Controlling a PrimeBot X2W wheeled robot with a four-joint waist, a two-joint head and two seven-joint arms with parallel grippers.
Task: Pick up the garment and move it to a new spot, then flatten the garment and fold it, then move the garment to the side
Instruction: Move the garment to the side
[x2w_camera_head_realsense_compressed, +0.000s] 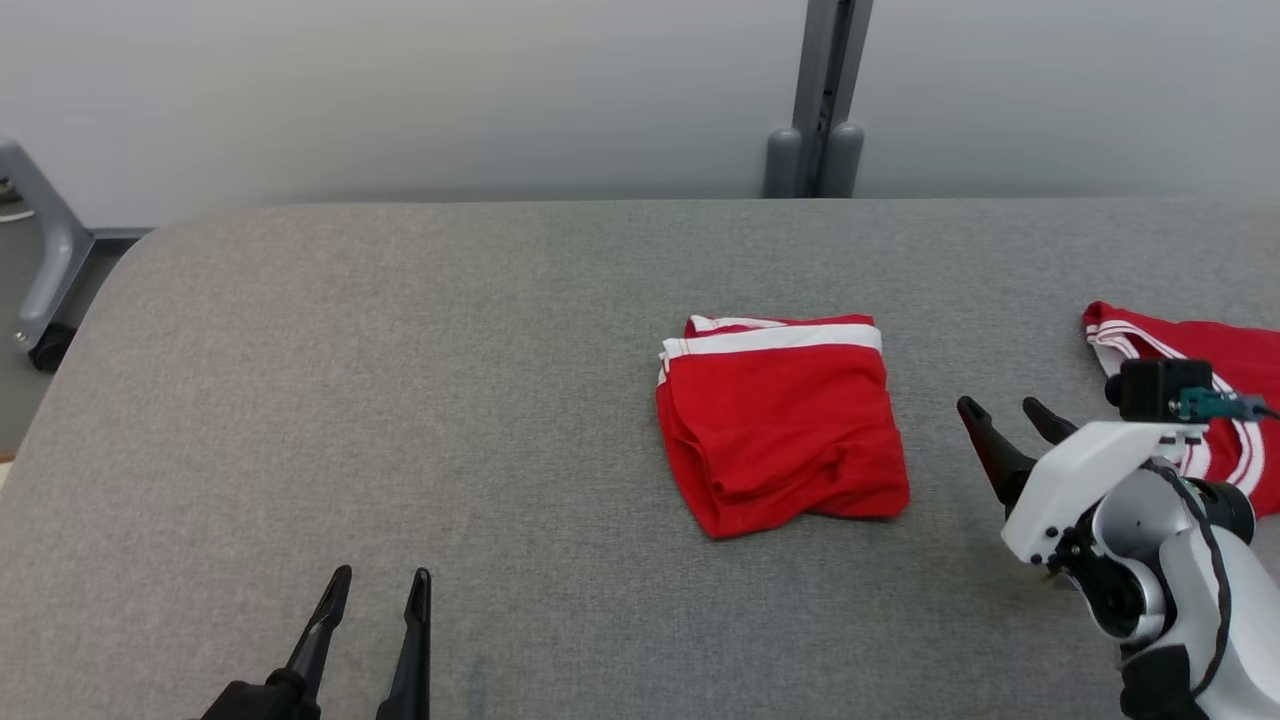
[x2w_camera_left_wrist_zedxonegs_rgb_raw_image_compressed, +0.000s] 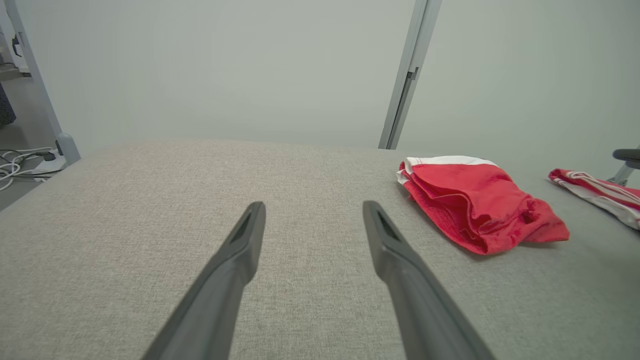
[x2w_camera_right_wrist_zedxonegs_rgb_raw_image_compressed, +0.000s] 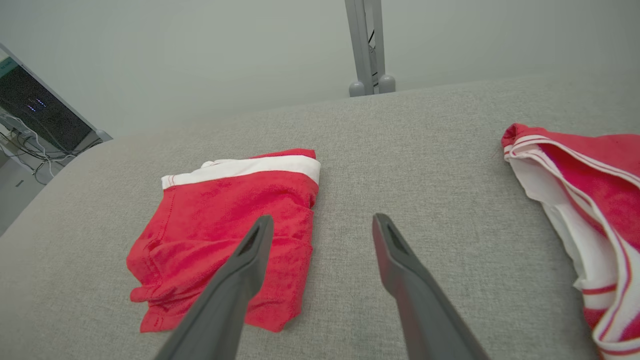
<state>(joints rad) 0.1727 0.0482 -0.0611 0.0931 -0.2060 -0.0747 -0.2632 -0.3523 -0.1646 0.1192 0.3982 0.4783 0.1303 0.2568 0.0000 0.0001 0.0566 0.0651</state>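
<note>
Grey tabletop is carrying the folded garment; left hand and right hand are hanging wide, empty (fold seems done), right nearer for the sideways move.

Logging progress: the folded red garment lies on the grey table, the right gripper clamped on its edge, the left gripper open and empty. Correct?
Not clamped: the head view shows the right gripper open beside the folded red garment, not touching it. The garment lies on the grey table; the left gripper is open and empty.
</note>
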